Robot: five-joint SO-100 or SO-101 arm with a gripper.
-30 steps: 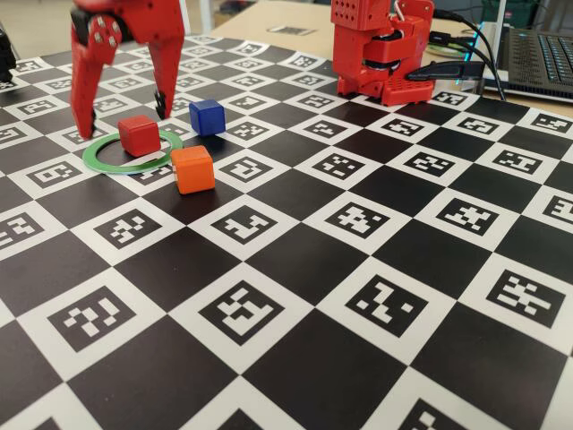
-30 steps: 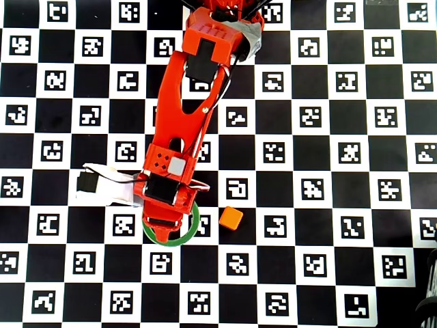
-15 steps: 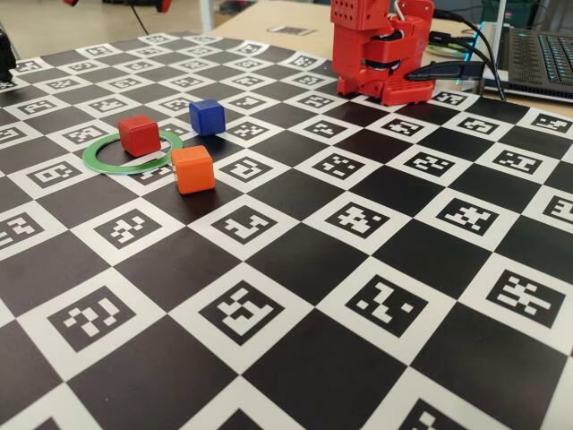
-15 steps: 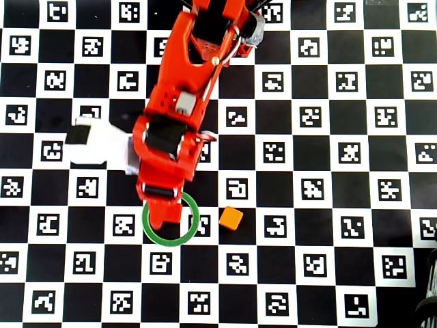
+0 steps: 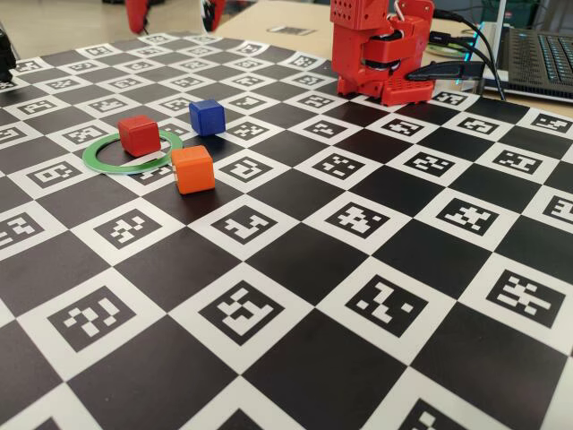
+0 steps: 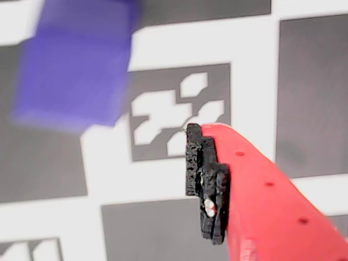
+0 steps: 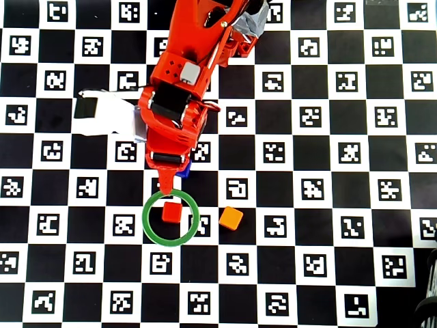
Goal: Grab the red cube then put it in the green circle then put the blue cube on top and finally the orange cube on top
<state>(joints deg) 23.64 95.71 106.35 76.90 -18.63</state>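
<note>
The bench (image 7: 328, 225) is covered by a black-and-white checker sheet printed with coded markers.

The green circle (image 7: 147, 229) lies flat on the left half of the bench in the overhead view, roughly midway between the far and near edges. The red cube (image 7: 171, 212) sits inside it, resting on the sheet within the open centre; in the fixed view the red cube (image 5: 139, 134) stands toward the far side of the ring (image 5: 107, 164).

The orange cube (image 7: 231, 218) rests on the sheet just outside the ring, on its right in the overhead view, apart from the red cube. In the fixed view the orange cube (image 5: 192, 168) stands just beside the ring's near right arc.

The blue cube (image 7: 183, 170) lies just beyond the ring's far edge, largely covered by the arm in the overhead view. The fixed view shows the blue cube (image 5: 207, 116) standing free on the sheet.

The gripper (image 7: 166, 182) hangs over the blue cube, its tip reaching the ring's far rim. In the wrist view only one red finger (image 6: 261, 190) with a black pad shows, with the blurred blue cube (image 6: 76, 60) at upper left. Whether the jaws are spread or pressed together cannot be told.
</note>
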